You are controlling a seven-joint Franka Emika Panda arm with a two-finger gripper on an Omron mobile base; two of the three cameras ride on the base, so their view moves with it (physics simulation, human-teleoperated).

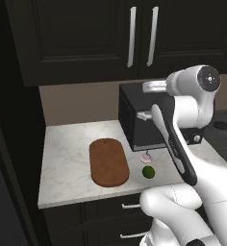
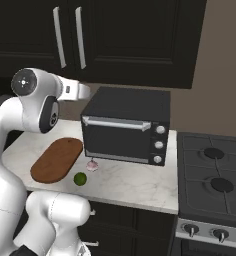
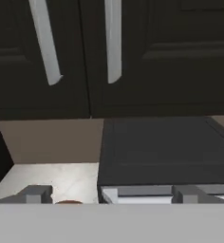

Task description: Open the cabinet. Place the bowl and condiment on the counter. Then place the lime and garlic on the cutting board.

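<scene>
Cabinet [image 1: 134, 38] doors are shut tight, both of them, the two long silver handles [image 3: 78, 40] hanging side by side right at the seam, so the bowl and the red bottle cannot be seen and are presumably behind those dark panels. That is why the arm is up high: the hand [image 3: 111, 193] sits raised above the toaster oven [image 2: 127, 127], fingers spread wide and holding nothing, its camera looking straight at the lower ends of the handles. My read is that it is lining up for a pull on one of them, and it is not there yet, since the handles sit well ahead of the fingertips with the oven's top in between. Down on the desk [image 1: 67, 158] the rest of the job waits. The cutting board [image 1: 108, 162] lies flat and bare toward the front edge, left of the oven from the left base camera, with open stone around it, a handy landing spot for the small things. The lime [image 1: 148, 172] rests on the stone just beside the board's right side, near the front edge, and the garlic [image 1: 145, 157] sits just behind it, close to the oven's front foot. Neither is on the board, so that step is not done. Both are round and could roll if nudged. First order of business, I would say, is the door.
</scene>
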